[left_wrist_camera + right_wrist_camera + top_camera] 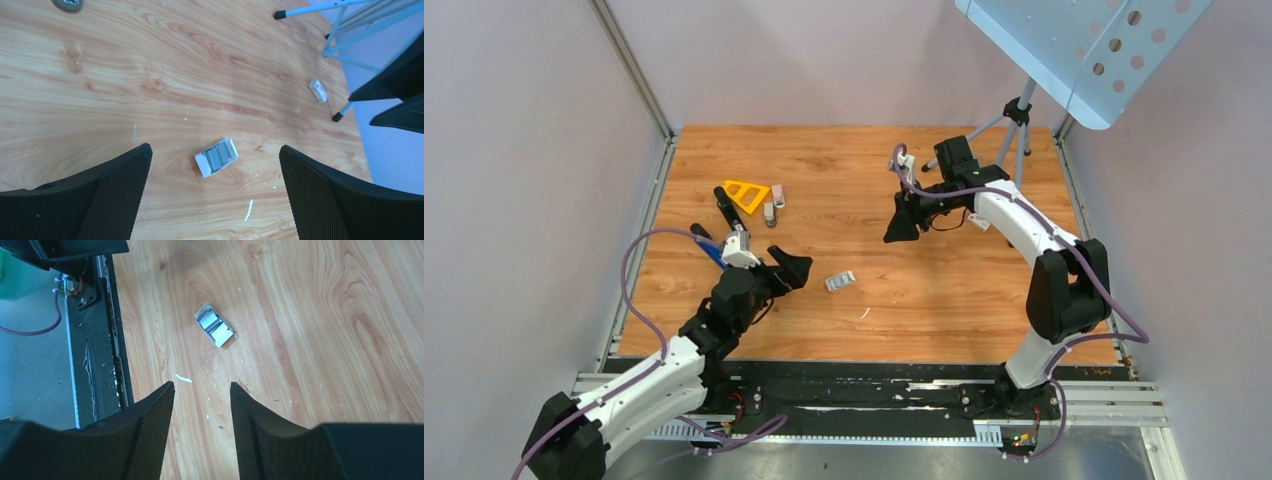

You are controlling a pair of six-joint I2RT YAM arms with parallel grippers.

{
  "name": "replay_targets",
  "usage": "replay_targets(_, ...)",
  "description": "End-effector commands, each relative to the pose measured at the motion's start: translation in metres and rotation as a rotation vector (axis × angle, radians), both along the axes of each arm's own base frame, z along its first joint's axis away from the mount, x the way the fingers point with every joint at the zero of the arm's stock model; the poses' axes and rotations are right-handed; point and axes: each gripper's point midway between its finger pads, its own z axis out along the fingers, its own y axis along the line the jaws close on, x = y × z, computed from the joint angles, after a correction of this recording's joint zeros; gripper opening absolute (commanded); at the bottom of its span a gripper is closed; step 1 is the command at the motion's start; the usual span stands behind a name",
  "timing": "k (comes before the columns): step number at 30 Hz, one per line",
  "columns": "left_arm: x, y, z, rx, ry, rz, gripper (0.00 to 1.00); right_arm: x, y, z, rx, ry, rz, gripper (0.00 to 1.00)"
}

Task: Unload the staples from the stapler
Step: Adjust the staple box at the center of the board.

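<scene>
Left gripper (215, 150), spread wide and empty, hangs left of the open staple box (216, 157) on the table (150, 75). Right gripper (202, 385), half open, holds nothing. The stapler cannot be told apart in the clutter (769, 212) by the yellow triangle (746, 193).

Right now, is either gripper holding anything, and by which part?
Nothing is held: left gripper open, right gripper empty; the staple box lies free on the table.
</scene>
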Motion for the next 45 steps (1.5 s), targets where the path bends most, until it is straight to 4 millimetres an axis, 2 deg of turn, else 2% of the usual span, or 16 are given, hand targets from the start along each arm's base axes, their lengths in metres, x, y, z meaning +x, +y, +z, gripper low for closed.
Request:
replay_targets(1,0.0,-0.011,0.02,-0.188,-0.102,-0.032,1.0,0.008,0.003,-0.025,0.006,0.113,0.001,0.5)
replay_targets(3,-0.002,-0.012,0.011,-0.202,-0.089,-0.04,1.0,0.011,0.007,-0.036,-0.002,0.184,-0.016,0.5)
replay_targets(7,-0.002,-0.017,-0.004,-0.213,-0.039,-0.064,1.0,0.011,0.017,-0.048,-0.033,0.206,-0.007,0.49)
replay_targets(12,0.002,-0.03,-0.012,-0.253,-0.006,-0.107,1.0,0.008,0.024,-0.065,-0.053,0.284,-0.01,0.49)
replay_targets(16,0.007,-0.045,-0.017,-0.267,0.035,-0.155,0.99,0.018,0.024,-0.082,-0.108,0.33,-0.063,0.46)
replay_targets(21,0.012,-0.054,-0.038,-0.269,0.127,-0.161,0.83,0.019,0.03,-0.092,-0.123,0.376,-0.072,0.44)
replay_targets(27,0.015,-0.055,-0.059,-0.243,0.22,-0.14,0.69,-0.009,0.052,-0.113,-0.15,0.468,-0.013,0.4)
replay_targets(32,0.013,-0.05,-0.077,-0.169,0.319,-0.11,0.6,-0.018,0.067,-0.124,-0.174,0.508,0.007,0.36)
replay_targets(37,0.007,-0.046,-0.086,-0.147,0.37,-0.095,0.55,-0.022,0.07,-0.133,-0.196,0.535,0.006,0.3)
replay_targets(42,0.0,-0.043,-0.096,-0.131,0.415,-0.089,0.41,-0.026,0.074,-0.14,-0.21,0.556,0.008,0.29)
replay_targets(45,-0.003,-0.042,-0.102,-0.132,0.438,-0.088,0.4,-0.026,0.078,-0.142,-0.211,0.568,0.01,0.28)
